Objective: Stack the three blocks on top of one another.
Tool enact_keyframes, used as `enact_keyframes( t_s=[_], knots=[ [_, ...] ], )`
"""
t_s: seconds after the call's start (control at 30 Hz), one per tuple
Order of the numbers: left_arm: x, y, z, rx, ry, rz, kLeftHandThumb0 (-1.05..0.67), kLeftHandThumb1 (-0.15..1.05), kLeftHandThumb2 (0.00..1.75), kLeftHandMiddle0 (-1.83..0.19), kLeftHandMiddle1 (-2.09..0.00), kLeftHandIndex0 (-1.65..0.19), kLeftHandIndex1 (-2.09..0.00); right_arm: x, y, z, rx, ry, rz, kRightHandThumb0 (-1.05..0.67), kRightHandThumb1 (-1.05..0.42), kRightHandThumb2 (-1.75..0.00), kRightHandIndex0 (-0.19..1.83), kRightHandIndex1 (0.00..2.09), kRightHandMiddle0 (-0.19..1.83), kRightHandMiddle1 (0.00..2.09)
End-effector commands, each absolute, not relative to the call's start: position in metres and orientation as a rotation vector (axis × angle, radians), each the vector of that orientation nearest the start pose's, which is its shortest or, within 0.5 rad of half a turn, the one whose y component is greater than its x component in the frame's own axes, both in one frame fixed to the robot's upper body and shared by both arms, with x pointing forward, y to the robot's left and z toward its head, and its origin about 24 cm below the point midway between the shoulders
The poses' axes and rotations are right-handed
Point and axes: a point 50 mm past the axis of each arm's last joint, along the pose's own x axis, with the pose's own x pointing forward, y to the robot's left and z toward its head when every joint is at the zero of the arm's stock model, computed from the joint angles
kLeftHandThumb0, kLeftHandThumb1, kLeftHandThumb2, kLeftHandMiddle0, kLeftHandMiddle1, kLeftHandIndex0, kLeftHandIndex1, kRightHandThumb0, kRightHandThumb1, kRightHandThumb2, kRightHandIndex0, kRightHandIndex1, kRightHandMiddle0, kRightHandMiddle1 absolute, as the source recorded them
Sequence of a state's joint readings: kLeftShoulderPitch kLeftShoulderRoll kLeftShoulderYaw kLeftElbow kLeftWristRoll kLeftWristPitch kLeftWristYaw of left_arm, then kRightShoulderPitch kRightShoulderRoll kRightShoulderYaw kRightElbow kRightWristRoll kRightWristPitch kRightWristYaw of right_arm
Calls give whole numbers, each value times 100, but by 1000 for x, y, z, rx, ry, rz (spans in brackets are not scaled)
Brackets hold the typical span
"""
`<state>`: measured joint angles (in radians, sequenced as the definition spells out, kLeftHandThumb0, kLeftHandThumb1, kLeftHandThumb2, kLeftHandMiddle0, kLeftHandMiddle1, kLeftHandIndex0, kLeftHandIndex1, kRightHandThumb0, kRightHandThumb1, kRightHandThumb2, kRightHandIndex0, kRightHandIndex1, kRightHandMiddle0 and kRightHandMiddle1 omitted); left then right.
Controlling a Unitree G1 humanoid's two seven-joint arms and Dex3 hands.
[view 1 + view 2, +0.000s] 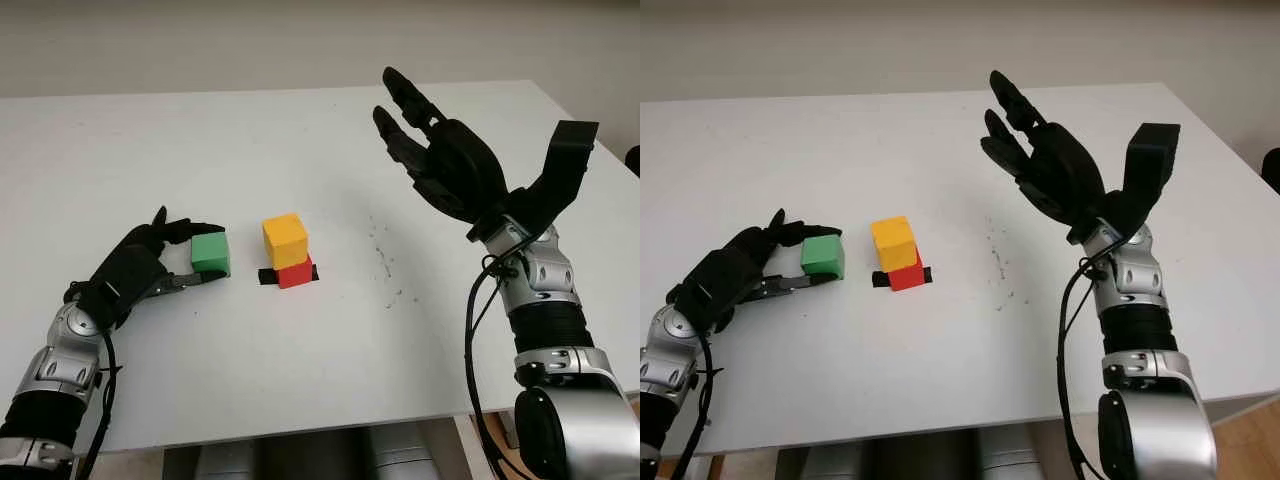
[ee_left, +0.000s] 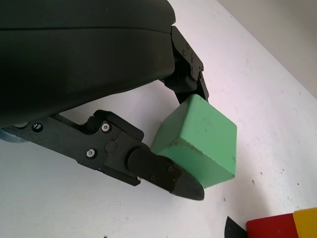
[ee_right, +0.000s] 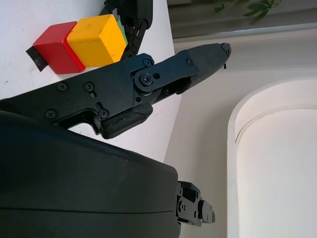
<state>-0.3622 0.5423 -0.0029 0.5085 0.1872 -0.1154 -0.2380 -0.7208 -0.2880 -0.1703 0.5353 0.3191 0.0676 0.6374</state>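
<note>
On the white table [image 1: 300, 140], your right hand [image 1: 450, 165] hovers released. Your left hand [image 1: 135, 265] pinches the green block [image 1: 211, 253] by opposite faces, beside the yellow block [image 1: 285, 240] stacked on the red block [image 1: 296, 272]. It looks light and rigid.

The green block [image 2: 198, 139] looks like matt foam with a slightly grainy surface. The yellow block [image 1: 285, 240] and red block [image 1: 295, 272] look matt also. The white table [image 1: 300, 360] is smooth. The left hand [image 1: 150, 262] is black matt plastic.
</note>
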Motion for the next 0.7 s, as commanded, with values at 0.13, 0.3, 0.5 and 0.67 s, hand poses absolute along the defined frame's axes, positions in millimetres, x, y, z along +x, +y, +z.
enact_keyframes(
  t_s=[0.13, 0.3, 0.5, 0.67],
  knots=[
    [311, 257, 69, 689, 95, -153, -39, 96, 5, -1, -8, -40, -142, 368, -180, 163, 70, -219, 561, -76, -98, -5, -19, 0, -13, 5],
    [308, 255, 75, 639, 40, -102, -36, 95, 5, -10, -7, -35, -151, 368, -181, 162, 64, -220, 554, -77, -99, -6, -19, 0, -13, 5],
    [305, 249, 88, 629, -12, -78, -31, 96, 6, -14, -6, -31, -167, 368, -180, 162, 60, -215, 553, -76, -99, -5, -19, 0, -14, 5],
    [303, 244, 105, 638, -72, -74, -32, 98, 6, -12, -5, -27, -173, 368, -179, 161, 52, -201, 546, -78, -98, -5, -19, 0, -13, 5]
  ],
)
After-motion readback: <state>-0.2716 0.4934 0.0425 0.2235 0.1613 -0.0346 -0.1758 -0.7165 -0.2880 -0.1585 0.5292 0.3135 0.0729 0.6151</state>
